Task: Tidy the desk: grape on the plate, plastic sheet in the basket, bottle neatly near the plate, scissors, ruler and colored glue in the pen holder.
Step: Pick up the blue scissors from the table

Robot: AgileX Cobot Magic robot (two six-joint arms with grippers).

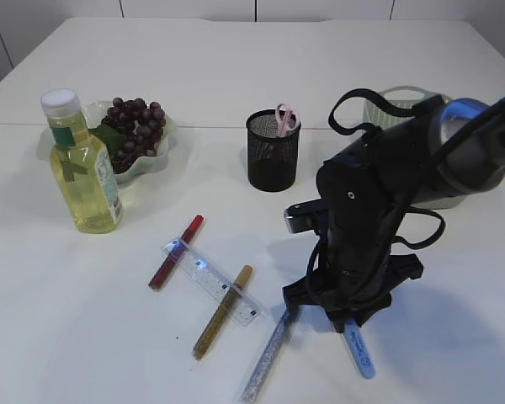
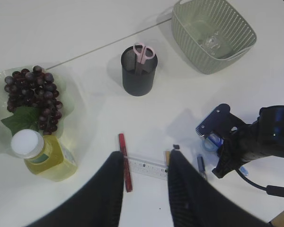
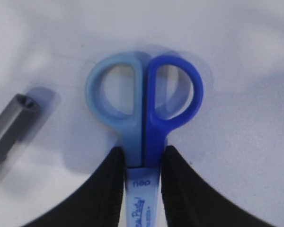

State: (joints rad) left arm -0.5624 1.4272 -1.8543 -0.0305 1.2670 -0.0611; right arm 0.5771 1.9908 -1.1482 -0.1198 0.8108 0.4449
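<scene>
**Desk inventory: right gripper closed on blue scissors**

Exterior view. Landmark: black mesh pen holder [image 1: 273, 151], upright, with pink-handled scissors [image 1: 285, 118] standing in it. Left of it, a pale scalloped plate [image 1: 162, 156] carrying a dark purple grape bunch [image 1: 135, 126]; a clear bottle of yellow liquid with a white cap [image 1: 82, 164] stands just beside the plate. In front of the holder: red glue stick [image 1: 176, 252], transparent ruler [image 1: 210, 281] lying across a gold glue stick [image 1: 222, 311], and a silver glue stick [image 1: 266, 357]. Right gripper [image 1: 351, 324] is down at the table, front-right of the holder, over blue-sheathed scissors [image 1: 360, 354].

Left wrist view. Left gripper [image 2: 145, 163] hangs above the ruler, jaws apart and empty. Pale green perforated basket [image 2: 213, 34], right of the holder, holds a clear plastic sheet [image 2: 213, 41].

Right wrist view. Right fingers [image 3: 114, 182] clamp the blue scissors' neck, below the two handle loops.
</scene>
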